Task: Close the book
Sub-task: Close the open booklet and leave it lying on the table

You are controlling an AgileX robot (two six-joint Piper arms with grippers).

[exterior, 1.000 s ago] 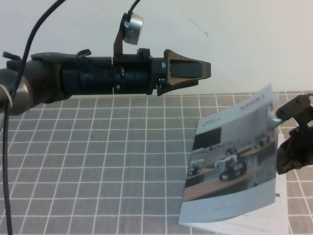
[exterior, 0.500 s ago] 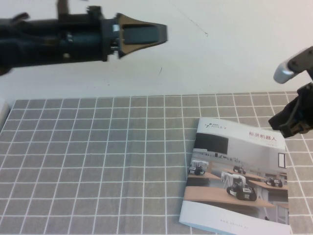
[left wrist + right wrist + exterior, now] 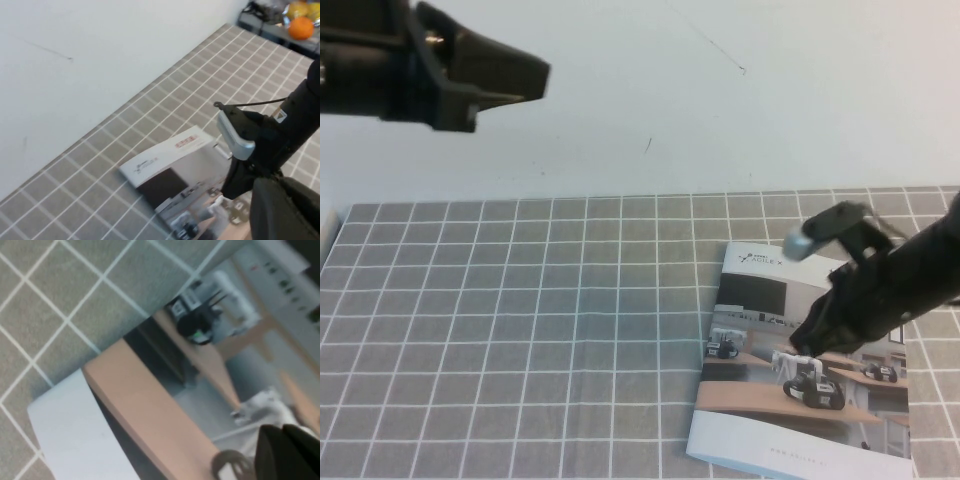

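Fingers of the left gripper pressed together into one dark wedge, holding nothing. Gripper hangs high at far left, in front of the white wall, well above the cloth and well apart from the book. Arm comes in level from the left edge.

Grey cloth with white grid lines covers the table from the foot of the wall to the near edge.

Book lies closed and flat on the cloth, right of centre, toward the near edge. Front cover up: photo of small robots on wooden desks, white band along the near edge, spine on the left side. Slightly skewed against the grid.

Right gripper reaches in from the right edge, angled down and leftward over the book. Its fingers are closed on nothing; the right wrist view shows them as one dark mass with a thin seam. Tip sits on the cover near its middle, seemingly touching it. Silver camera rides on top of that arm, above the book's far part.
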